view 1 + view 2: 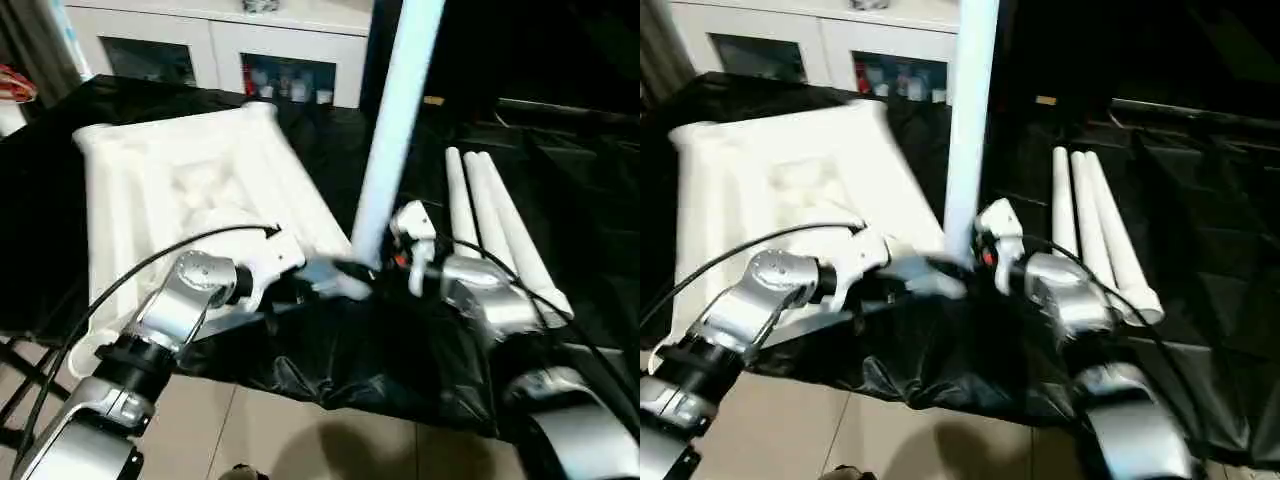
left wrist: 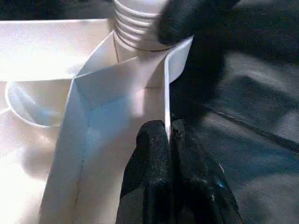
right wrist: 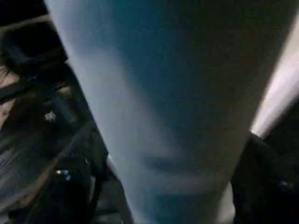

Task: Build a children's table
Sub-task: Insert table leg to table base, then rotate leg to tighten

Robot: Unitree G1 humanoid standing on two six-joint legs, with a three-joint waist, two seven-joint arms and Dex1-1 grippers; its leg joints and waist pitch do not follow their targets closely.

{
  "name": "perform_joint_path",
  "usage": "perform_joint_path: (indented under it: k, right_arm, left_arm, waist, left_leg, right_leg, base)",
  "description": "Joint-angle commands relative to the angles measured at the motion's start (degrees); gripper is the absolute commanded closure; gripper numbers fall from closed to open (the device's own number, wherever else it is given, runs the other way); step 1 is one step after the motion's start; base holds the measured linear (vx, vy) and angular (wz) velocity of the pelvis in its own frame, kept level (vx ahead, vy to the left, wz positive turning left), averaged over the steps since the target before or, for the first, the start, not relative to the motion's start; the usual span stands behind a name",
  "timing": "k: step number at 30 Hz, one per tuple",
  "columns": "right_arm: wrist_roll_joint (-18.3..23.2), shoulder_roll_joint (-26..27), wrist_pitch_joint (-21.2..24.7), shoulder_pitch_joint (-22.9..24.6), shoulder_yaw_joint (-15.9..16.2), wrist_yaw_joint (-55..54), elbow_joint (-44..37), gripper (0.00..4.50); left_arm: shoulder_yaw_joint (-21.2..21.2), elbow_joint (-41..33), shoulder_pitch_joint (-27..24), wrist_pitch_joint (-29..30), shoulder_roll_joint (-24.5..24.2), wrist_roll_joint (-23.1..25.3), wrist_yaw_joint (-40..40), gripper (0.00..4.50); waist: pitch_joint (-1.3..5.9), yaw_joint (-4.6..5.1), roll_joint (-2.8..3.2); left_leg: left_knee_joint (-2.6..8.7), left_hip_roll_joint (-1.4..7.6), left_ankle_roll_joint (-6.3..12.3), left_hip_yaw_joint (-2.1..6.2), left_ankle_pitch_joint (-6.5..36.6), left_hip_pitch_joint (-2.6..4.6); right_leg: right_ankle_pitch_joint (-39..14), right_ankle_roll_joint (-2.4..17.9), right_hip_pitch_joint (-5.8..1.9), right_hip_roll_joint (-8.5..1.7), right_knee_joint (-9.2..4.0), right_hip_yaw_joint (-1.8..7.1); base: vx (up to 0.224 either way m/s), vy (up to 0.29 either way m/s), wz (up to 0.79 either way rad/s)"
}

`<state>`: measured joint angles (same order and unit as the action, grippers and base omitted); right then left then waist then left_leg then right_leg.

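We see the table top [image 1: 190,180] upside down on the black-draped bench [image 1: 560,180], our left hand [image 2: 169,140] pinched on its rim, right hand [image 1: 385,262] spread around upright leg [image 1: 395,130] in near corner socket, three legs [image 1: 495,220] lying at right

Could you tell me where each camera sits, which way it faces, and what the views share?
Left eye view: on the head, looking forward and down past both silver forearms at the upturned table top, three spare legs and the cabinet.
Right eye view: the same scene from slightly aside.
Left wrist view: along the left gripper, shut on the table top's rim, toward the corner socket.
Right wrist view: close against the upright leg, between the right gripper's fingers.
Shared: the upright leg at the socket.
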<state>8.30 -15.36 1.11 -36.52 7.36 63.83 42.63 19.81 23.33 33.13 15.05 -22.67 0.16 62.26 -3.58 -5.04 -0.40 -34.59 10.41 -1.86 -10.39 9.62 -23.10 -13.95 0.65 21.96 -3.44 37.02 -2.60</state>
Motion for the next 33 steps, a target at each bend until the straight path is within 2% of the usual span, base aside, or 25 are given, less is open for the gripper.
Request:
perform_joint_path:
  k: [1,2,5,7,10,17,24,29,30,31,32,33]
  right_arm:
    - [-1.31,-0.48,0.72,1.05,2.92,4.46,-2.11,0.88]
    - [-1.85,-1.22,0.64,1.33,3.51,5.43,-2.79,0.88]
    - [-2.48,-2.32,0.63,1.62,4.45,6.61,-3.49,0.88]
    - [-2.50,-2.74,1.11,1.85,4.73,6.85,-4.27,0.88]
    - [-2.21,-3.15,2.16,2.24,4.98,7.15,-5.57,1.22]
    - [-3.05,-3.18,1.64,3.41,5.67,7.28,-6.05,1.77]
    - [-2.52,-2.55,2.60,4.67,5.78,6.49,-6.77,1.83]
    - [-0.89,-0.29,2.88,4.88,3.17,2.76,-5.13,1.83]
    - [-0.78,2.45,2.05,3.60,0.13,-5.48,-1.09,1.83]
    - [-0.93,3.92,1.62,2.62,-1.39,-10.59,1.48,1.83]
    - [-1.11,5.23,1.27,1.68,-2.71,-15.24,3.84,1.83]
    - [-1.20,5.76,1.14,1.27,-3.24,-17.19,4.83,1.83]
  left_arm:
    - [0.77,-3.28,0.83,-2.29,0.69,-1.51,2.17,4.50]
    - [0.81,-3.25,0.75,-2.52,0.36,-1.71,3.09,4.50]
    - [1.00,-3.30,0.57,-3.06,-0.33,-1.95,4.24,4.50]
    - [1.07,-3.06,0.54,-3.40,-0.78,-1.82,4.79,4.50]
    - [1.01,-2.66,0.55,-3.85,-1.05,-1.55,5.38,4.50]
    - [0.59,-1.91,0.39,-4.59,-1.03,-1.30,5.32,4.50]
    - [-0.02,-1.13,0.20,-5.08,-0.42,-1.25,4.57,4.50]
    - [-1.49,-0.28,0.31,-4.52,0.80,-1.82,2.28,4.50]
    - [-2.74,1.39,1.14,-3.39,2.35,-1.60,-1.39,4.50]
    - [-3.37,2.53,1.75,-2.99,3.37,-1.38,-3.64,4.50]
    - [-3.93,3.62,2.35,-2.67,4.30,-1.18,-5.66,4.50]
    - [-4.16,4.10,2.63,-2.59,4.71,-1.09,-6.51,4.50]
  waist:
    - [4.57,0.33,0.70]
    - [4.49,0.45,0.50]
    - [4.47,0.51,0.48]
    - [4.52,0.45,0.43]
    - [4.58,0.42,0.49]
    - [4.63,0.32,0.43]
    - [4.66,0.31,0.67]
    - [4.59,0.38,0.66]
    - [4.58,0.49,0.80]
    - [4.44,0.77,0.85]
    - [4.40,1.07,0.95]
    - [4.32,1.36,0.83]
  left_leg:
    - [3.37,3.38,4.58,0.90,6.03,1.95]
    - [3.53,3.35,4.24,0.94,6.48,1.88]
    - [3.55,3.33,3.84,0.96,6.88,1.93]
    - [3.46,3.30,4.01,0.95,6.29,1.95]
    - [3.40,3.32,4.57,0.94,5.08,1.99]
    - [3.38,3.29,4.36,0.95,5.37,1.93]
    - [3.36,3.27,4.27,0.98,5.38,1.97]
    - [3.44,3.29,3.90,0.99,6.31,1.99]
    - [3.53,3.28,3.32,1.04,7.01,2.03]
    - [3.64,3.31,2.88,0.95,7.69,2.11]
    - [3.93,3.28,1.22,1.14,9.52,2.23]
    - [4.06,3.15,0.53,1.12,10.55,2.19]
  right_leg:
    - [10.57,17.15,-2.66,-4.67,-3.34,2.45]
    - [9.07,17.06,-2.65,-4.70,-3.43,2.43]
    - [7.56,17.00,-2.62,-4.76,-3.59,2.49]
    - [8.04,16.98,-2.61,-4.67,-3.50,2.50]
    - [9.46,17.11,-2.51,-4.62,-3.35,2.44]
    - [9.11,17.04,-2.58,-4.66,-3.33,2.44]
    - [9.73,17.16,-2.57,-4.61,-3.31,2.43]
    - [8.50,17.21,-2.49,-4.72,-3.46,2.46]
    - [7.07,17.12,-2.50,-4.83,-3.58,2.46]
    - [6.06,17.22,-2.25,-4.82,-3.72,2.53]
    - [3.03,17.35,-2.20,-4.93,-3.94,2.45]
    - [1.29,17.09,-2.25,-4.87,-4.15,2.46]
  base:
    - [0.000,0.000,0.00]
    - [0.000,0.000,0.00]
    - [0.000,0.000,0.00]
    - [0.000,0.000,0.00]
    - [0.000,0.000,0.00]
    - [0.000,0.000,0.00]
    - [0.000,0.000,0.00]
    - [0.000,0.000,0.00]
    - [0.000,0.000,0.00]
    - [0.000,0.000,0.00]
    - [0.000,0.000,0.00]
    - [0.000,0.000,0.00]
